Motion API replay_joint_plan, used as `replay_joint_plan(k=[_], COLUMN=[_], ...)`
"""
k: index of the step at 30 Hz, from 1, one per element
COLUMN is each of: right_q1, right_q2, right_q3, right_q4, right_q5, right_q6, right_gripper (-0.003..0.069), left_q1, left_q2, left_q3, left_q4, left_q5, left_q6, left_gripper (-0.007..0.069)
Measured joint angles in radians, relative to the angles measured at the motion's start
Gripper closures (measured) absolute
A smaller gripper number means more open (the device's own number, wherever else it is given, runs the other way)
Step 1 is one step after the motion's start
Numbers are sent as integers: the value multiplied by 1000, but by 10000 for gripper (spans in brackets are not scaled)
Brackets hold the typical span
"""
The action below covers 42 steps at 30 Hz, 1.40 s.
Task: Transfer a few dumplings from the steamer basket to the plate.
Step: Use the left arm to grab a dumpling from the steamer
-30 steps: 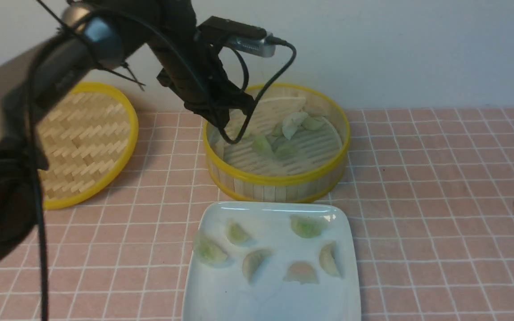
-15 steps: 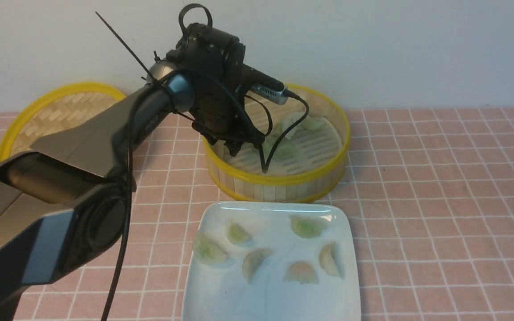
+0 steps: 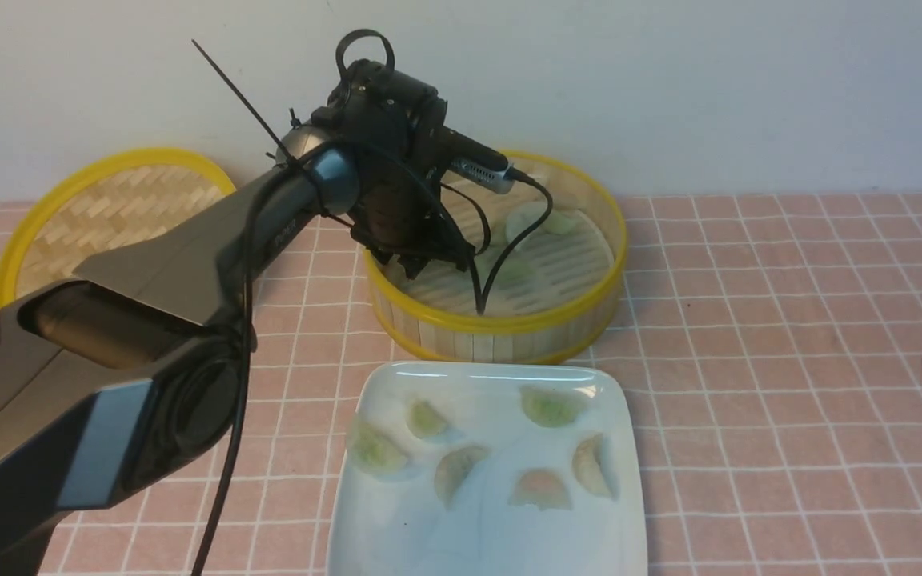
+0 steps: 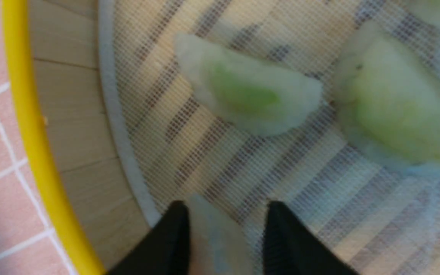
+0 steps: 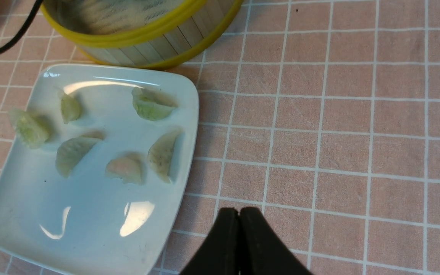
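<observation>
We take this for a robot test setup dressed as a kitchen: a desk [image 3: 789, 280] under a pink tile-print cover meets a plain pale wall [image 3: 749, 80]. On it stand a bamboo steamer basket [image 3: 509, 324], its woven lid [image 3: 101, 216] and a white plate [image 3: 477, 536] of dumplings [image 3: 547, 406], with a cabled black arm [image 3: 189, 256] reaching over.

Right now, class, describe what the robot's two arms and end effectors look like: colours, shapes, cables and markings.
The left arm has boxy dark grey links, a black wrist, a silver camera, trailing black cables, a stray cable tie and small unreadable lettering. The left end effector has two black tapered fingers; so does the right end effector.
</observation>
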<state>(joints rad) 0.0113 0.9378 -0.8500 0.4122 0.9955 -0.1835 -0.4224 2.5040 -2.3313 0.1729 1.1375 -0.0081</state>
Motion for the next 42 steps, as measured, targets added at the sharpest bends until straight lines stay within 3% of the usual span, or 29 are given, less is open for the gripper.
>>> replay_joint_plan(k=[2, 5, 10, 27, 32, 42], right_q1=[0, 0, 0, 0, 0, 0], right_q2=[0, 0, 0, 0, 0, 0], right_q3=[0, 0, 0, 0, 0, 0], right_q4=[0, 0, 1, 31, 31, 31], right_q5=[5, 13, 19, 20, 27, 39], right_q6=[0, -3, -28, -40, -41, -41], right_gripper=[674, 674, 674, 674, 674, 674], left_q1=[-4, -22, -61, -71, -71, -21], left_q2=[-1, -2, -38, -193, -101, 26], left_q3=[-2, -15, -75, -173, -173, -173], left_q4=[11, 4, -16, -66, -36, -158], left_q5=[0, 9, 42, 113, 113, 113], left_q6=[-1, -3, -4, 66, 40, 19], left_gripper=[524, 523, 622, 631, 586, 348])
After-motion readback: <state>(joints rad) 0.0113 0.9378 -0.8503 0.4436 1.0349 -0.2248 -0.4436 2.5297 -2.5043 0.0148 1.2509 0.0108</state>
